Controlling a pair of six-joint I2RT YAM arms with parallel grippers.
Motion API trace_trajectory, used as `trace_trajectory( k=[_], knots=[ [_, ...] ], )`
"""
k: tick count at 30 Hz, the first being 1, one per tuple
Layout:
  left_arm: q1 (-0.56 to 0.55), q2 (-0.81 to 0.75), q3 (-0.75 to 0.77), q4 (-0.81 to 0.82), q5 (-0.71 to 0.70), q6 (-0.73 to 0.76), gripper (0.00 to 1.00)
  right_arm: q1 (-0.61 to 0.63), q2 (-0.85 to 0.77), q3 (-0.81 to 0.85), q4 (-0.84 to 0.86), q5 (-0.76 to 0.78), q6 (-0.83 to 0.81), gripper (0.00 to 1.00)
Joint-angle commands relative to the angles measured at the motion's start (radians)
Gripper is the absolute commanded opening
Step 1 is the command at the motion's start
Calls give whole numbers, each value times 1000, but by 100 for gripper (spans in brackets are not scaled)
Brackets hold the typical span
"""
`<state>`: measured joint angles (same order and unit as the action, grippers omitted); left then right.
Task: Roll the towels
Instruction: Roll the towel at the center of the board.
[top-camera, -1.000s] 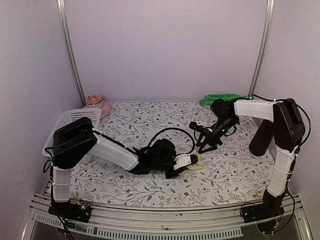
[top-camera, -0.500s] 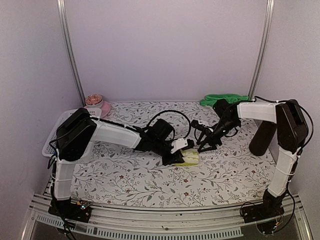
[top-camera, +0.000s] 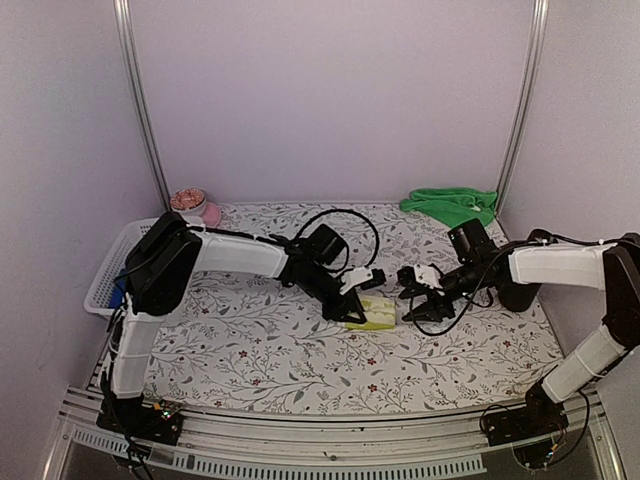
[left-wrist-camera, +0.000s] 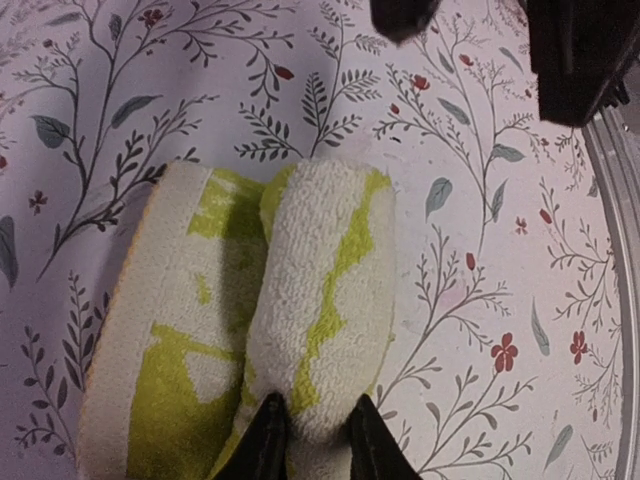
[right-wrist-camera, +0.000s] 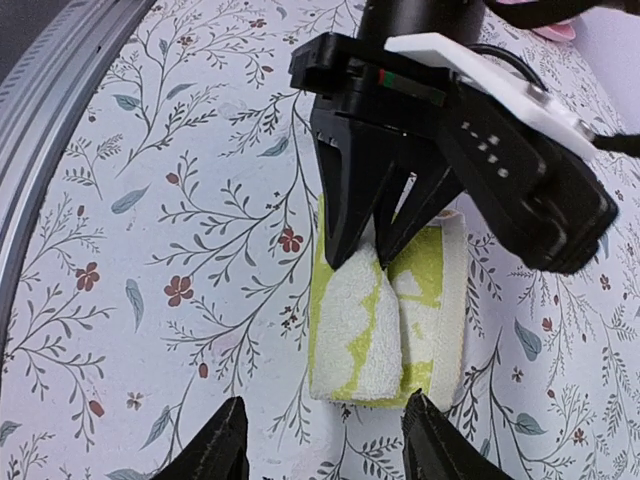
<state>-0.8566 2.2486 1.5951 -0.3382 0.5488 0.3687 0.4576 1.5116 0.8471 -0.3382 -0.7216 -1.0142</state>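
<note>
The yellow-lime towel (top-camera: 373, 314) lies mid-table, partly rolled. Its rolled part (left-wrist-camera: 322, 280) rests against the flat part (left-wrist-camera: 165, 340). My left gripper (left-wrist-camera: 315, 432) is shut on one end of the roll, a black finger on each side. In the right wrist view the same roll (right-wrist-camera: 358, 330) shows with the left fingers (right-wrist-camera: 350, 225) pinching its far end. My right gripper (right-wrist-camera: 325, 440) is open and wide, just short of the towel's other end and not touching it; from above it (top-camera: 414, 304) sits right of the towel. The plain green towel (top-camera: 450, 203) lies crumpled at the back right.
A white mesh basket (top-camera: 108, 268) stands at the left edge, and a pink bowl (top-camera: 197, 208) sits behind it by the back wall. The floral tablecloth (top-camera: 260, 350) covers the table. The metal front rail (right-wrist-camera: 60, 90) runs well in front of the right gripper.
The left arm has stretched out and shifted the towel slightly back and left while keeping its grip. The right arm has moved slightly by the towel's right end.
</note>
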Motion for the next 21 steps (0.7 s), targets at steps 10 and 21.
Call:
trace_trajectory(
  k=[10,21],
  knots=[
    [46,105,105,-209,44,-11,20,205,50,-101,400,422,-1,52],
    [61,137,140,-239,46,-25,21,285,146,-73,391,526,-7,42]
  ],
)
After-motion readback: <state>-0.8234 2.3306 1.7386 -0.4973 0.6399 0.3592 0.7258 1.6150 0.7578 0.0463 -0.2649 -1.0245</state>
